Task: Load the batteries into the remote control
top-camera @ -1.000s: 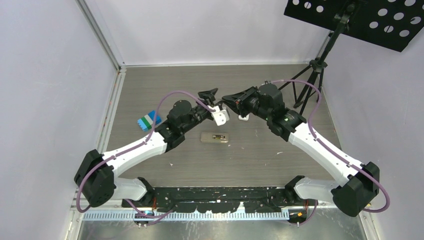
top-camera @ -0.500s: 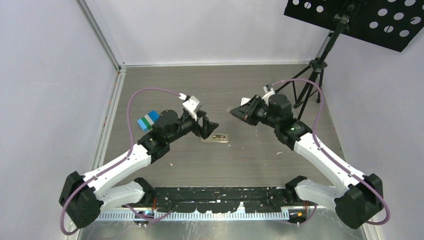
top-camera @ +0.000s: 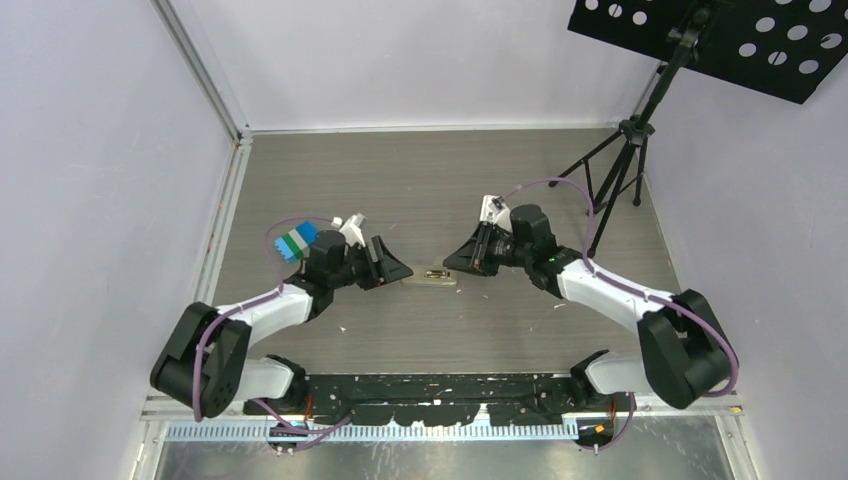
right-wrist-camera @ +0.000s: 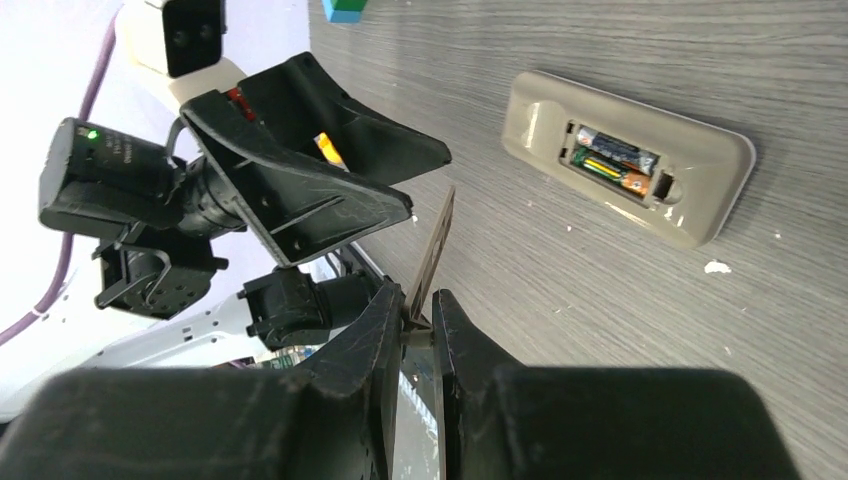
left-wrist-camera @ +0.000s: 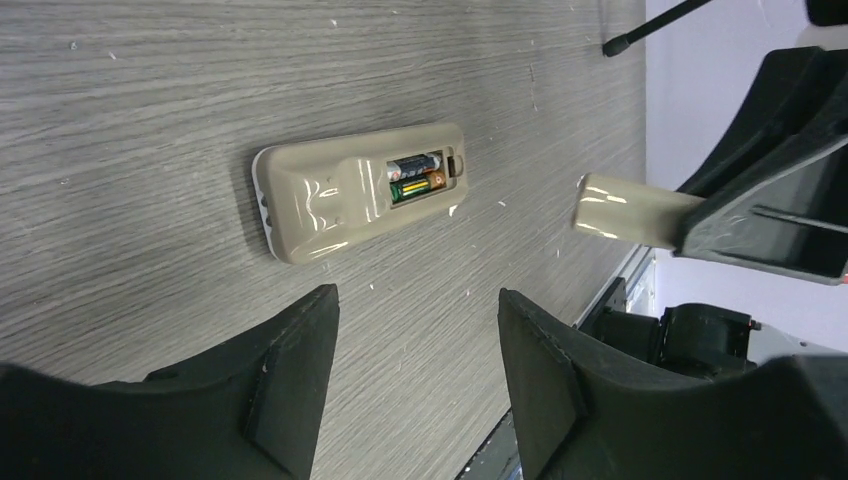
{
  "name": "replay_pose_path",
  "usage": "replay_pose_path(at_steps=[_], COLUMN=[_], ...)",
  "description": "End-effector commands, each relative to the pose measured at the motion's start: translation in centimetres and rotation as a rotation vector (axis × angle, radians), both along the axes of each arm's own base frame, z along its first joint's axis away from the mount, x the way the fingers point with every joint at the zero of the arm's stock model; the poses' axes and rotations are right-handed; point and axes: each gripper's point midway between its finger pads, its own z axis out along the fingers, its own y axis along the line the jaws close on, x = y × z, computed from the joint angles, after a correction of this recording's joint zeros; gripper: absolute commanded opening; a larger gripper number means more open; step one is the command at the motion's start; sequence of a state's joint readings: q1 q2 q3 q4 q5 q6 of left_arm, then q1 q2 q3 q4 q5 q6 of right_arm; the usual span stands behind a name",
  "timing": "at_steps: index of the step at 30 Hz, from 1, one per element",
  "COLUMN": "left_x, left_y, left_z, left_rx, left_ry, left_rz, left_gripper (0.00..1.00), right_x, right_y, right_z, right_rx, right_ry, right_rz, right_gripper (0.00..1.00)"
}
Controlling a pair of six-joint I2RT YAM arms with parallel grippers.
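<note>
Top external view takes in the grey wood-grain table (top-camera: 520, 190), with both arms stretched low toward its middle. The left gripper (top-camera: 392, 268) stands with its jaws wide apart and holds nothing, near the left end of the remote control (top-camera: 430, 276). The right gripper (top-camera: 462, 260), near the other end, is clamped on a flat tan bar (right-wrist-camera: 432, 240). The remote control lies back up on the table between them, its recess uncovered, the batteries (left-wrist-camera: 415, 175) seated inside. The wrist views show those batteries most clearly. The right wrist sees the bar edge-on, the left wrist sees it jutting from the right fingers.
</note>
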State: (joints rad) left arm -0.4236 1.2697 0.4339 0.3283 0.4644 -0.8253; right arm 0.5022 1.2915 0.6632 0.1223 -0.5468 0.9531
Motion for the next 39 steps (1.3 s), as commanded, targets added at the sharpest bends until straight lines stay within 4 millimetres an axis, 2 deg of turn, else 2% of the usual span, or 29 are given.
replay_pose_path(at_steps=[1,9,18,27,35,39], left_x=[1.4,2.6,2.9,3.1,3.2,3.3], left_y=[-0.8,0.1,0.4,0.1,0.3,0.3], left_z=[1.3,-1.3,-3.4,-3.9,-4.2,-4.5], left_rx=[-0.05,0.056,0.119,0.138,0.162,0.172], left_ry=[-0.018,-0.007,0.02,0.027,0.031,0.033], left_rz=[0.012,0.055,0.043,0.012,0.01,0.005], left_gripper=[0.61,0.58,0.57,0.52,0.49,0.48], right_x=[0.3,0.5,1.4,3.3,3.1,2.8], right_y=[1.0,1.9,2.7,3.5,3.3,3.1], right_z=[-0.6,-3.4,-5.2,-6.2,-6.9,-6.4], right_rx=[0.033,0.03,0.008,-0.002,-0.043,-0.051], right_ry=[-0.005,0.042,0.081,0.068,0.091,0.08], right_rz=[0.039,0.104,0.136,0.124,0.139,0.147], right_gripper=[0.0,0.0,0.0,0.0,0.0,0.0])
